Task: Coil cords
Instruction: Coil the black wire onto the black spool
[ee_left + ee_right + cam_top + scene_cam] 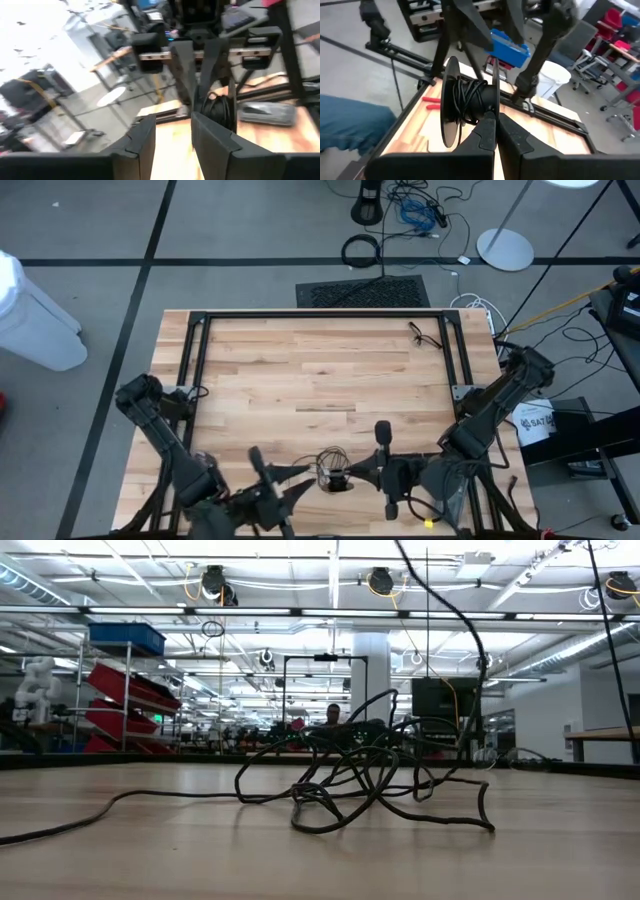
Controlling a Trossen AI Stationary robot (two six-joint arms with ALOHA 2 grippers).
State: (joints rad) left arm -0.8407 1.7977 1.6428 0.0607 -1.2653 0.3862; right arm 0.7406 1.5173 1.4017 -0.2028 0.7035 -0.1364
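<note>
High view has both grippers at the desk's (300, 370) near edge. Right gripper (495, 120) is clenched on a dark spool (467, 102) wound with thin black cord (333, 465); left gripper (172, 132) is released just beside it. Another cord tangle (425, 335), probably loose, lies near the far right corner, well apart.

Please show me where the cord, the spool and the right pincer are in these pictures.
cord (365, 775): low view, middle of the tangle.
spool (451, 102): right wrist view, near flange's face.
right pincer (496, 131): right wrist view, between its shut fingertips, under the spool.
</note>
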